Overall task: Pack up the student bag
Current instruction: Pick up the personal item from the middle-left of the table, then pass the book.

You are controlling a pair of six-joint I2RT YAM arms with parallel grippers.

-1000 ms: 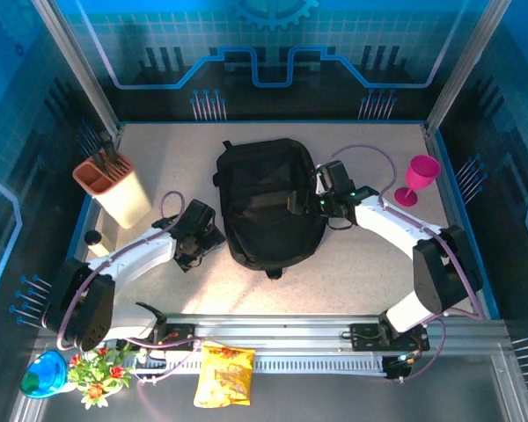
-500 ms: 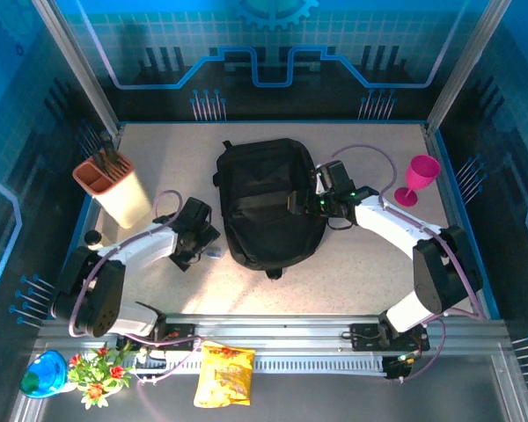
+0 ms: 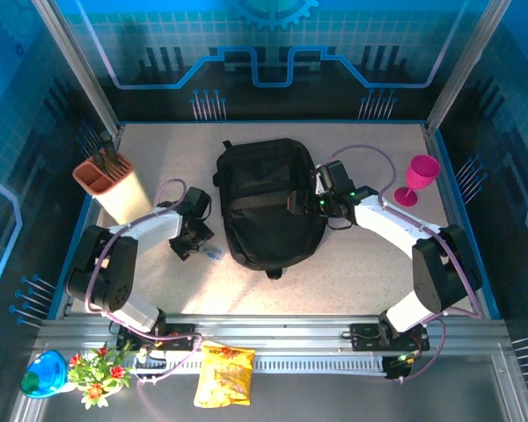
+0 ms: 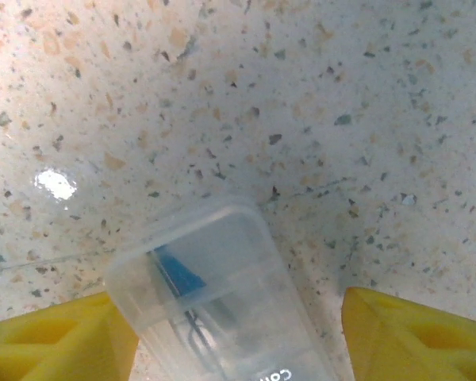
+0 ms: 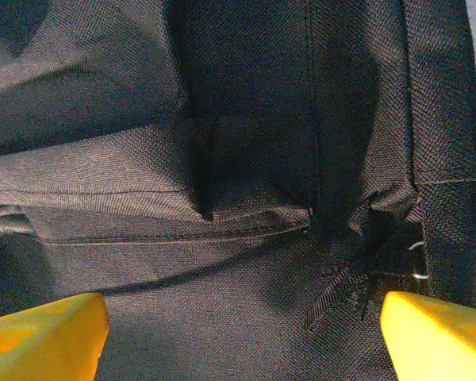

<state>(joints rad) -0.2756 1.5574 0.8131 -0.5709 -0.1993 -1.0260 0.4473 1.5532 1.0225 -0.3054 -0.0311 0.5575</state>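
Table (image 4: 301, 95) of pale, speckled stone lies under my left gripper (image 4: 238, 333), which hangs low over it, pointing down. Its jaws stand wide apart and hold nothing. The yellow pads (image 4: 55, 341) sit at either bottom corner of the left wrist view, and a clear plastic case (image 4: 214, 294) lies flat on the table between them. The case is rounded at its far end, has something blue and dark inside, and bears white lettering too cut off to read. The left pad is just beside the case's edge, though I cannot tell whether it touches; the right pad stands apart from it. From the top camera the case is a small pale shape just left of the student bag (image 3: 268, 202), with my left gripper right next to it. The bag lies flat at the middle of the table, its rounded end toward the arm bases and a strap across its middle. My right gripper (image 3: 304, 204) reaches in from the right and sits over the bag's right edge. It is spread wide too, with black woven fabric, a stitched seam and a fold between its yellow pads (image 5: 44, 337) and nothing in its grasp. Near the right pad a frayed bit of webbing and a small metal piece show at the bag's edge. A pink goblet (image 3: 420, 176) stands upright, well apart on the right. A beige utensil holder (image 3: 114, 186) stands on the far left. A yellow snack bag (image 3: 223, 374) lies in front of the arm bases.
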